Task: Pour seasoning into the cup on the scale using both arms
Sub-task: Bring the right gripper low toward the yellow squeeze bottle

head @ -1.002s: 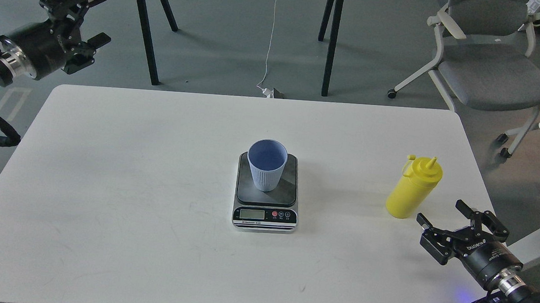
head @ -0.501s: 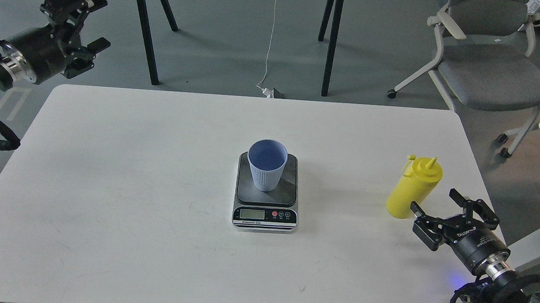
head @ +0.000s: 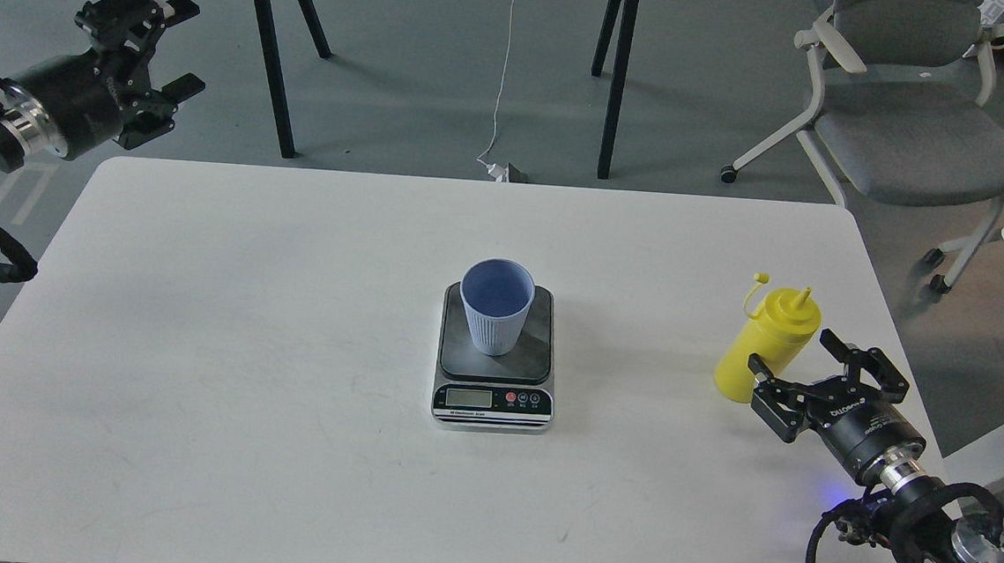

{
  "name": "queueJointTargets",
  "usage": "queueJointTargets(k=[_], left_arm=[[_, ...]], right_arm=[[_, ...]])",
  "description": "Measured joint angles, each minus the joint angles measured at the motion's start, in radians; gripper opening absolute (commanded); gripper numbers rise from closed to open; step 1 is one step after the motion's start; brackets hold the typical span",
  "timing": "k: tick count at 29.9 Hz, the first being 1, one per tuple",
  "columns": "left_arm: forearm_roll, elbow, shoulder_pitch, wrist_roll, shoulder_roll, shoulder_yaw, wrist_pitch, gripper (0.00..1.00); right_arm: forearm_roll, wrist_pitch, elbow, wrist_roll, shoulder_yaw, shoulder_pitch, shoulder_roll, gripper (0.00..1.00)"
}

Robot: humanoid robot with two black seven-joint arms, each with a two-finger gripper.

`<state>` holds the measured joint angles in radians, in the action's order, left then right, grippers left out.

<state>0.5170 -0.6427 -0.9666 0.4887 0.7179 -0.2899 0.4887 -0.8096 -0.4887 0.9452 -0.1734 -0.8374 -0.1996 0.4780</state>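
At the counter's [head: 197, 340] right side, the right tool [head: 827, 375], fingers apart, touches the yellow squeeze bottle [head: 762, 348]. Its soft middle looks best to hold.

white table [head: 197, 340] – grey chair [head: 911, 125] beyond

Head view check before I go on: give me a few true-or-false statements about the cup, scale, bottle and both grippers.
1. The cup stands upright on the scale. True.
2. The yellow bottle lies on its side. False: it stands upright on the table.
3. The right gripper is open beside the bottle. True.
4. The left gripper holds the cup. False: it is open and empty, off the table's far-left corner.
5. The bottle's cap is on the nozzle. False: it hangs off.
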Motion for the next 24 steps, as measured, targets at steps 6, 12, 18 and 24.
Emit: queueJointTargets(k=[6, 12, 18, 24], left_arm=[[0.0, 0.0, 0.001, 0.0, 0.0, 0.0, 0.0, 0.99], [0.0, 0.0, 0.002, 0.0, -0.001, 0.0, 0.0, 0.99], [0.0, 0.0, 0.008, 0.0, -0.002, 0.0, 0.0, 0.99], [0.0, 0.0, 0.008, 0.0, -0.002, 0.0, 0.0, 0.99]], right_arm=[[0.022, 0.0, -0.043, 0.0, 0.002, -0.02, -0.034, 1.0], [0.039, 0.0, -0.079, 0.0, 0.002, -0.046, -0.066, 0.99], [0.064, 0.0, -0.099, 0.0, 0.002, -0.07, -0.089, 0.94], [0.096, 0.0, -0.092, -0.001, 0.002, -0.073, -0.092, 0.21]])
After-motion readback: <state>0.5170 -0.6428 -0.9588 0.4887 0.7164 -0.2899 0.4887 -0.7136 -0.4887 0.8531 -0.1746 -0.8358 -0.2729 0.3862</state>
